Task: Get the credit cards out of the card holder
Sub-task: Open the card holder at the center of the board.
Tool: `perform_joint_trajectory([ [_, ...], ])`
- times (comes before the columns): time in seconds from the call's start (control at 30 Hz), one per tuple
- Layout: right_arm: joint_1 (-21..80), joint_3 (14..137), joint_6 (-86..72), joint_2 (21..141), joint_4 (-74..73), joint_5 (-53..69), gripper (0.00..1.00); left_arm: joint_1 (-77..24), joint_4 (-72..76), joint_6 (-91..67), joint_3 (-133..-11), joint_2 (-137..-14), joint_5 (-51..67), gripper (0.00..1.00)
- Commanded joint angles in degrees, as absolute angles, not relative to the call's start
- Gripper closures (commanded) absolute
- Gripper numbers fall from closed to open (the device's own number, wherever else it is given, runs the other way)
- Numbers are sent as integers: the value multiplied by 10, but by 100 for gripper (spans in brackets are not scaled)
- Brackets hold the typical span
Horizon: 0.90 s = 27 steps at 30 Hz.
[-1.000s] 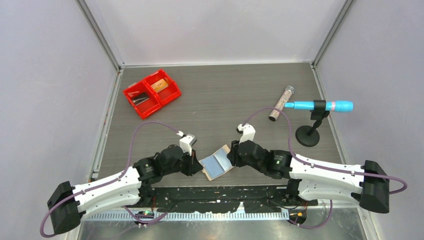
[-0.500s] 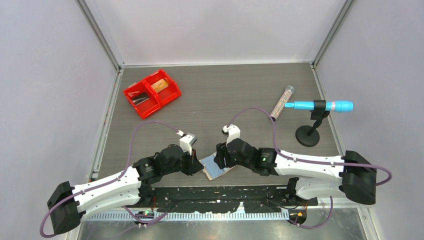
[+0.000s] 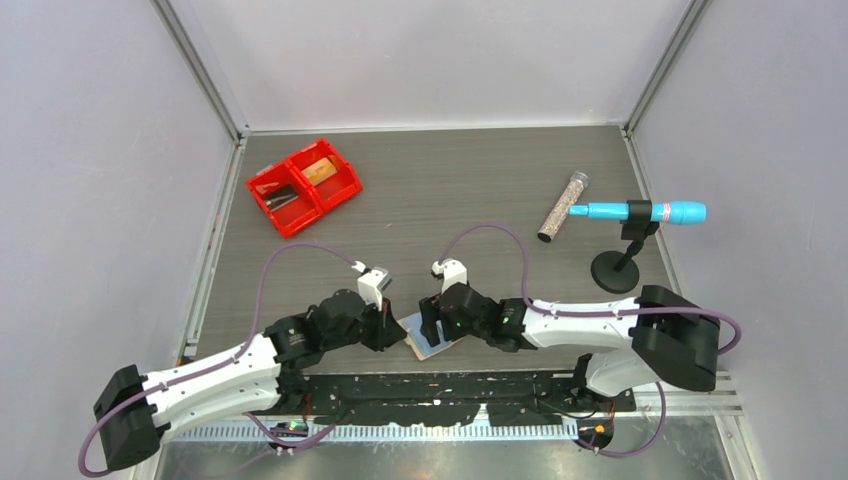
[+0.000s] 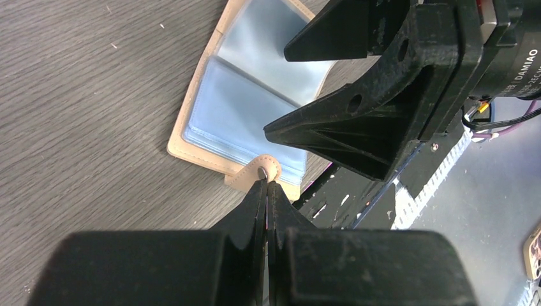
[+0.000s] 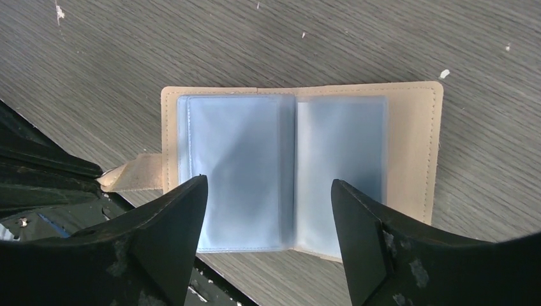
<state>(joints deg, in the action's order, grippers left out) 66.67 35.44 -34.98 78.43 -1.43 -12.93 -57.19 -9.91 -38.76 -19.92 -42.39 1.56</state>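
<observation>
The tabletop (image 3: 440,190) was a dark grey wood-grain board, flecked here and there with small pale specks. Plain pale lavender-grey panels closed it in: a back wall (image 3: 430,60), a left wall (image 3: 90,200) and a right wall (image 3: 760,130), joined at two aluminium posts (image 3: 197,65). A metal rail (image 3: 205,270) ran along the tabletop's left edge. The light was soft and even.
</observation>
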Motion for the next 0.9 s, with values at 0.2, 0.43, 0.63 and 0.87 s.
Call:
perform_joint_trajectory([
  [0.2, 688, 354, -351, 813, 44, -124, 18, -570, -79, -394, -190, -421, 8, 100],
  [0.43, 704, 365, -360, 828, 30, -146, 17, -570, -78, -398, -185, -417, 7, 100],
  [0.63, 715, 373, -367, 837, 15, -167, 18, -570, -79, -399, -184, -412, 7, 100],
  [0.87, 719, 376, -375, 826, -8, -193, 26, -570, -80, -401, -182, -410, 7, 100],
])
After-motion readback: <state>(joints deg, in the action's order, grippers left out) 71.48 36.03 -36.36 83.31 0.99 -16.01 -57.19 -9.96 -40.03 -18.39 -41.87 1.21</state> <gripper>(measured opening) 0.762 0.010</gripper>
